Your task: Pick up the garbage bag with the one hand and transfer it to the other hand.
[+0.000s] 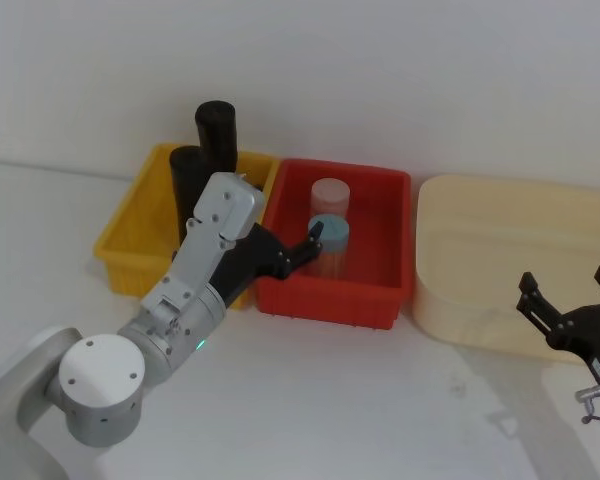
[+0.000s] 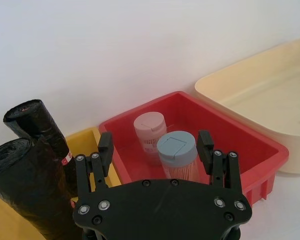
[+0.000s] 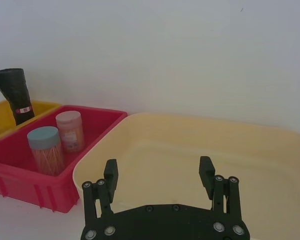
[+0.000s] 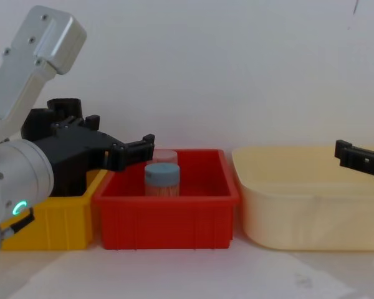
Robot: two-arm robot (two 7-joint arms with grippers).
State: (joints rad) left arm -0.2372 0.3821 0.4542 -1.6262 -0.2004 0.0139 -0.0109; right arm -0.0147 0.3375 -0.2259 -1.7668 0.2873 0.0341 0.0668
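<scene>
The garbage bag (image 2: 20, 190), a thick black roll, stands upright in the yellow bin (image 1: 130, 250), near its front (image 1: 187, 178). A slimmer black roll (image 2: 30, 122) with a red-and-white label stands behind it. My left gripper (image 2: 155, 145), on the green-ringed arm, is open and hovers over the left part of the red bin (image 1: 330, 300), to the right of the rolls and holding nothing (image 1: 308, 243) (image 4: 140, 148). My right gripper (image 1: 568, 290) is open over the near edge of the beige tub (image 3: 200, 145) (image 4: 356, 156).
In the red bin stand two jars, one with a blue lid (image 1: 329, 232) and one with a pink lid (image 1: 331, 194). A white wall rises close behind the three containers. White tabletop (image 1: 380, 400) lies in front of them.
</scene>
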